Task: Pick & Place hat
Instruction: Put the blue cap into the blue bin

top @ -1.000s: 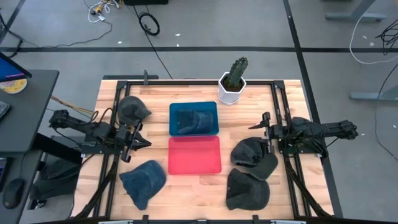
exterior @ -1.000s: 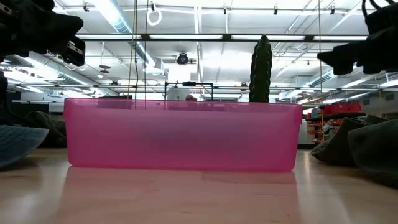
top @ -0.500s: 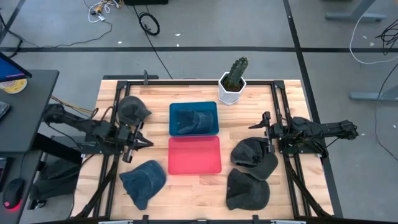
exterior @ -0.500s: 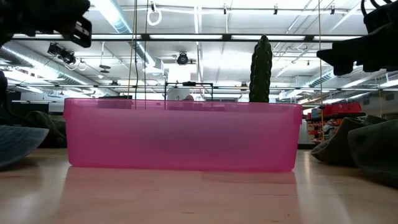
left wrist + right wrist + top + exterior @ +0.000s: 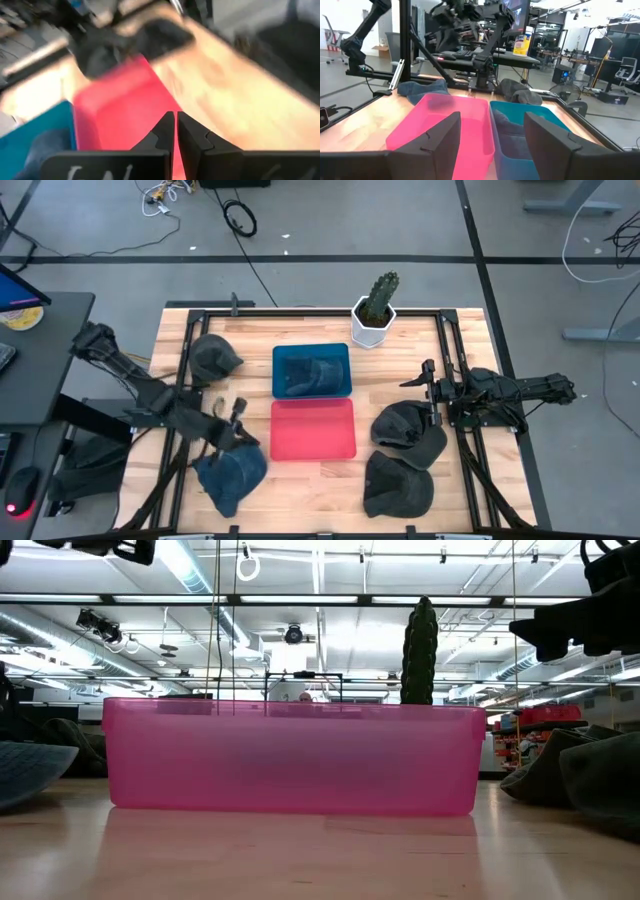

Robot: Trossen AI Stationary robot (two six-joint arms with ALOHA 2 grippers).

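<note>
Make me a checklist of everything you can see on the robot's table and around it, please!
Surface: wooden table, bare boards showing between items.
Job's things: blue hat at front left; dark hat at back left; two dark hats at front right; pink bin empty; blue bin holding a hat.
Clutter: potted cactus at the back edge.
Grippers: left gripper shut, above the blue hat's edge; right gripper open, waiting at right.
Cables: loose cables on the floor behind the table.
Surroundings: desk at left; no person seen.
</note>
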